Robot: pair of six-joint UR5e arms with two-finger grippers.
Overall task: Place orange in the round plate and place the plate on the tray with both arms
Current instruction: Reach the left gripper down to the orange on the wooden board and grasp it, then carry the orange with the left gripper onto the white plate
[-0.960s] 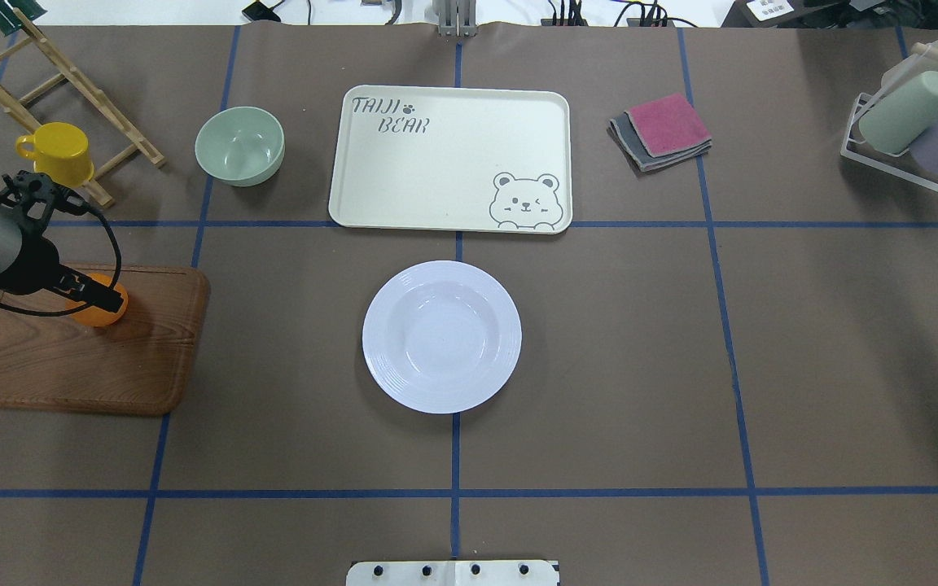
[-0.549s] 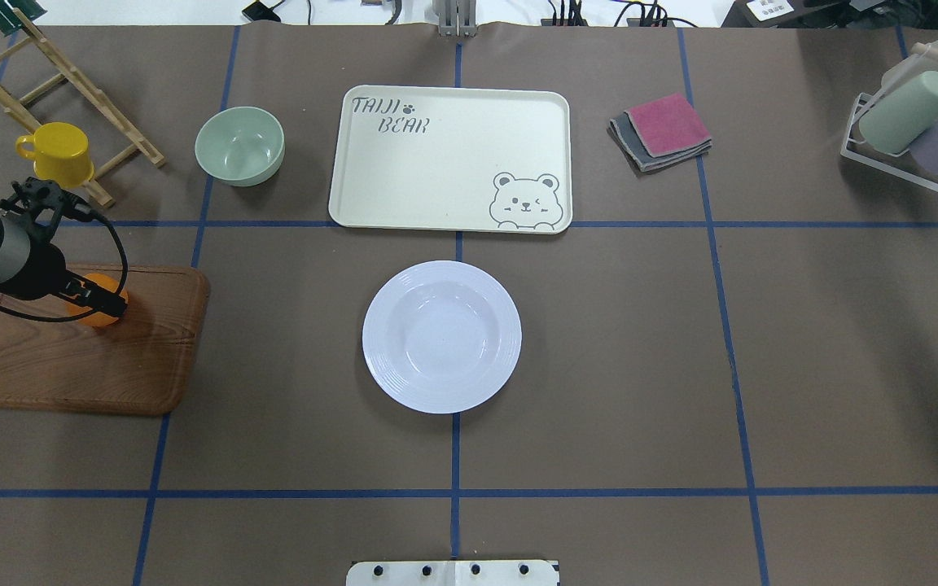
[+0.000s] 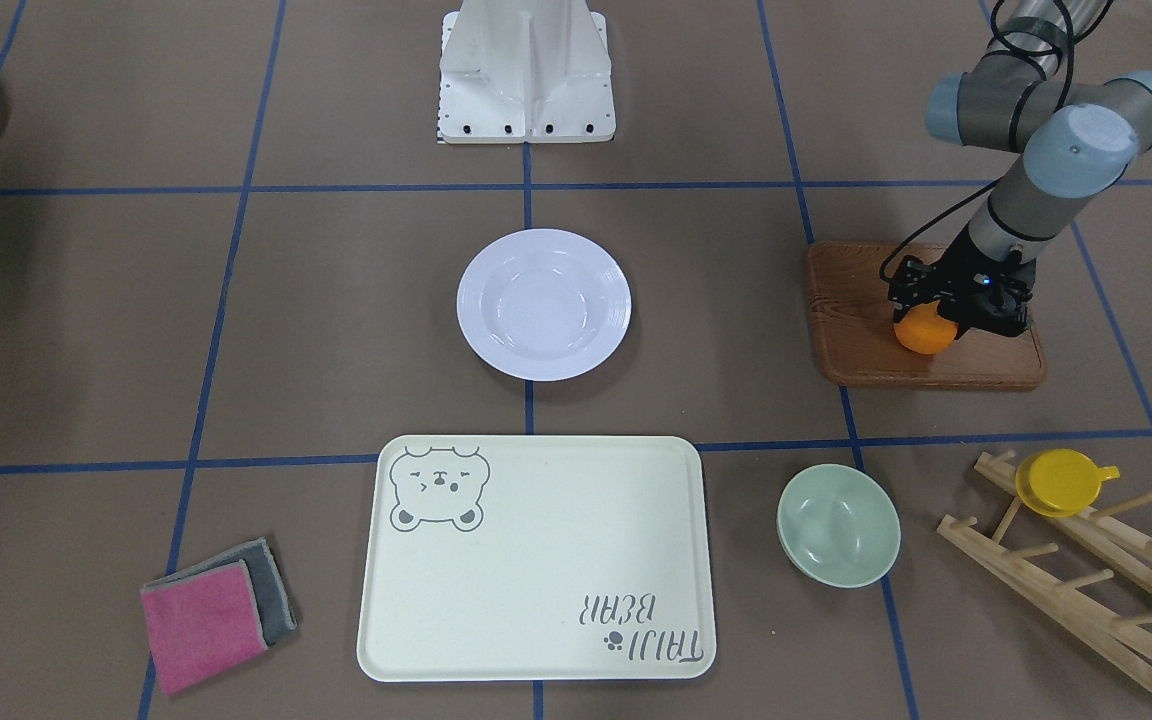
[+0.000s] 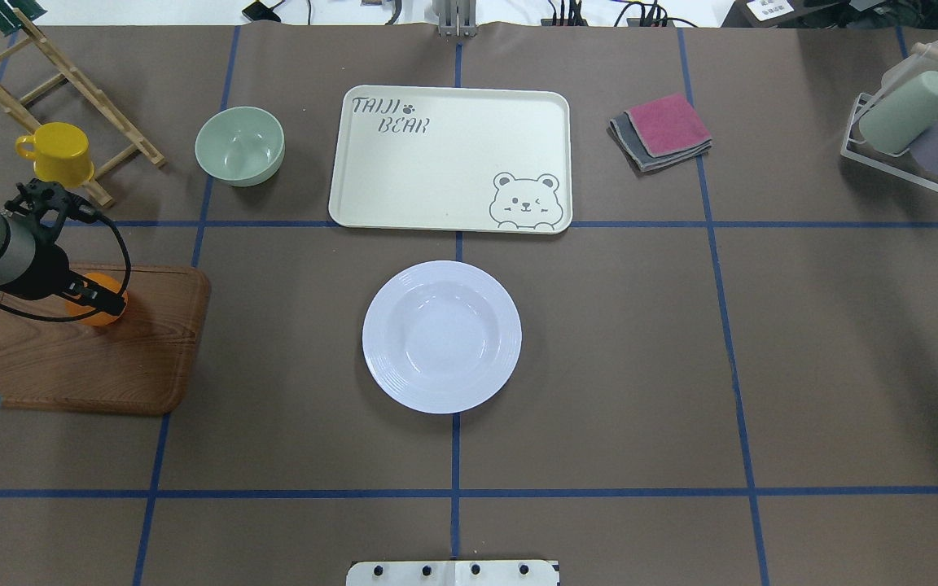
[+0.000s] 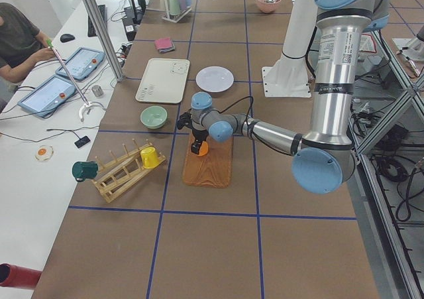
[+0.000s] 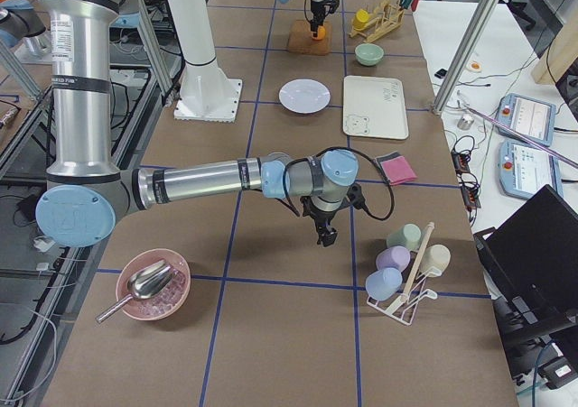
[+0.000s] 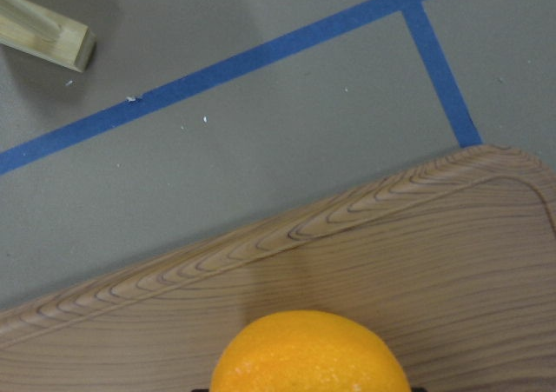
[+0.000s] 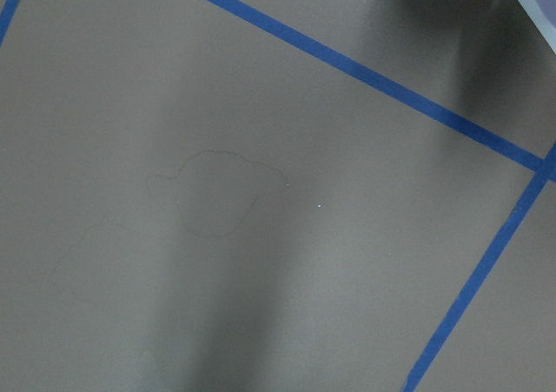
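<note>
The left gripper [image 3: 931, 318] points down over the wooden cutting board [image 3: 876, 350] at the left side of the table. Its jaws are clamped on the orange [image 3: 921, 335], one on each side of the fruit. In the left wrist view the orange fills the bottom middle of the frame, with the board's grain and raised edge behind it. Whether the fruit rests on the board or hangs just above it I cannot tell.

The round plate [image 4: 442, 336] sits empty in the middle of the table, well to the right of the board. The tray [image 4: 450, 159] lies flat just beyond the plate on the far side, apart from it and with nothing on it.

A pale-green bowl [image 4: 239, 145] stands to the left of the tray. Farther left, a yellow cup [image 4: 58, 152] hangs on a wooden drying rack [image 3: 1066, 608]. To the right of the tray lie folded pink and grey cloths [image 4: 663, 130]. A holder of pastel cups [image 4: 917, 122] stands at the far right.

The right gripper [image 6: 322, 235] shows in the right side view, hanging low over the bare brown table near the cup holder. From there I cannot tell how its jaws stand. The right wrist view shows mostly the brown mat and blue tape lines, with an edge of the cup holder and a purple cup at the top right.
</note>
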